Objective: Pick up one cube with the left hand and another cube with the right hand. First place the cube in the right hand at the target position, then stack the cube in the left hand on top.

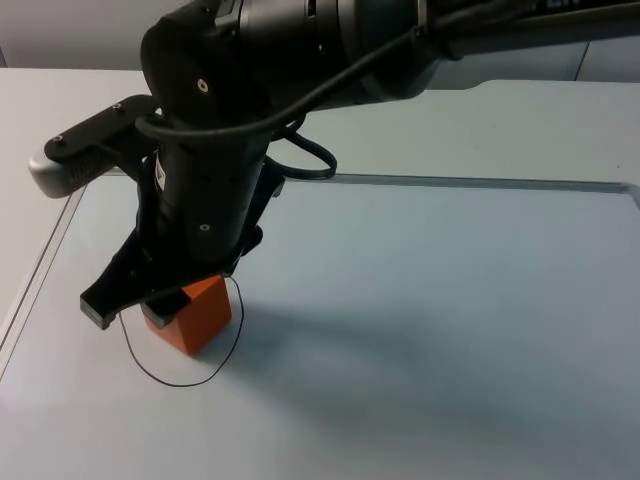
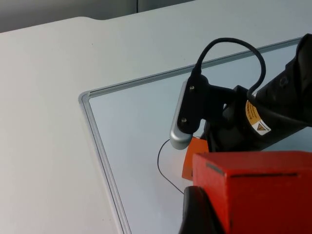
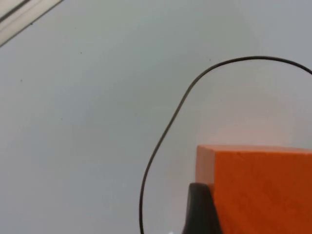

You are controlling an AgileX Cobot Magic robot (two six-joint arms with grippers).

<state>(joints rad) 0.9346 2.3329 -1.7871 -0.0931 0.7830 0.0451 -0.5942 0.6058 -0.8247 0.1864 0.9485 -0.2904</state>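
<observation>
My right gripper [image 1: 160,305] reaches across to the table's left side and is shut on an orange cube [image 1: 203,316]. The cube hangs low inside a thin black target circle [image 1: 180,383] drawn on the mat; I cannot tell whether it touches the surface. In the right wrist view the orange cube [image 3: 258,187] lies against a black fingertip [image 3: 200,209], with the circle line [image 3: 165,131] curving around it. In the left wrist view my left gripper [image 2: 243,219] is shut on a red cube [image 2: 253,187], held above and apart from the orange cube [image 2: 194,161].
A pale mat with a raised silver edge [image 1: 450,182] covers the work area; its corner [image 2: 87,96] lies near the target. White table top [image 2: 44,122] surrounds it. The right arm's bulk [image 1: 210,190] stands over the target circle.
</observation>
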